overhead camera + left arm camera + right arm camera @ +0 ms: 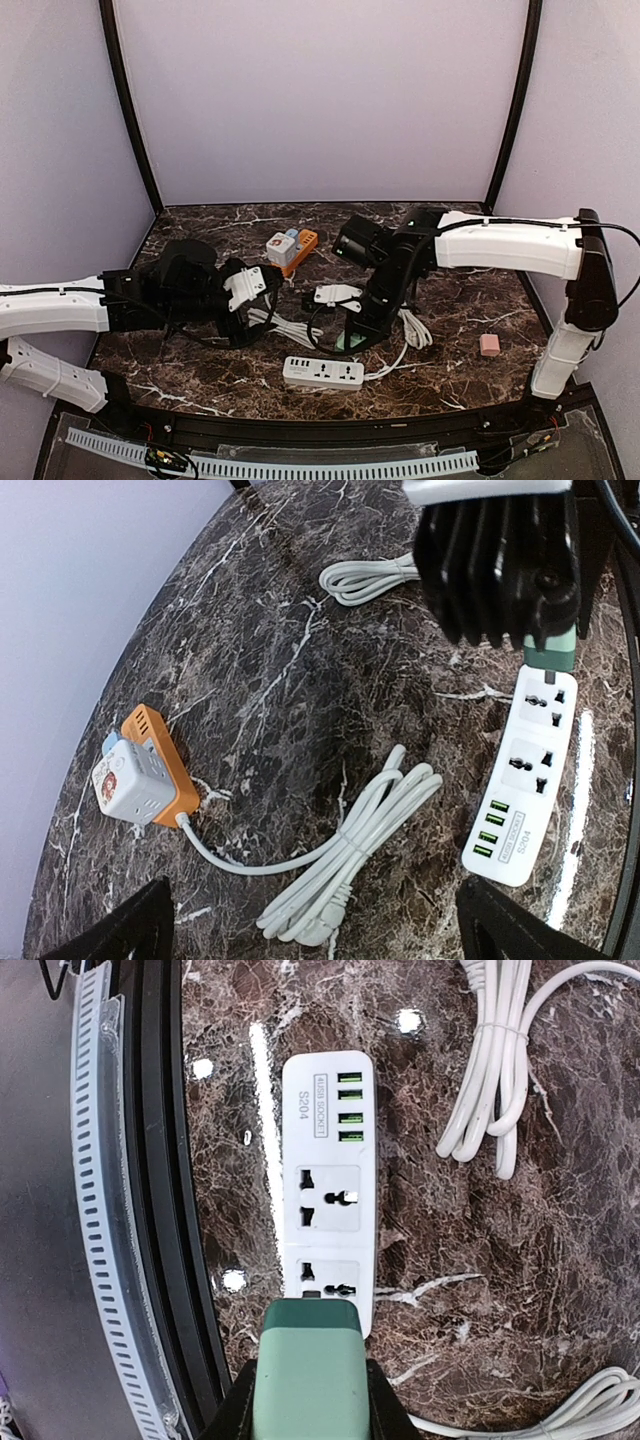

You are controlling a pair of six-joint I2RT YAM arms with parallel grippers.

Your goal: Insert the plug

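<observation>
My right hand (310,1415) is squeezed tight on the green plug (307,1350). The plug is right at the end of the white power strip (330,1190) on the tabletop (560,1260). My left hand (320,930) is wide open and holds nothing.

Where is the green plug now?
The plug is held in the right end effector, near the middle of the top view, at the socket end of the white strip.
</observation>
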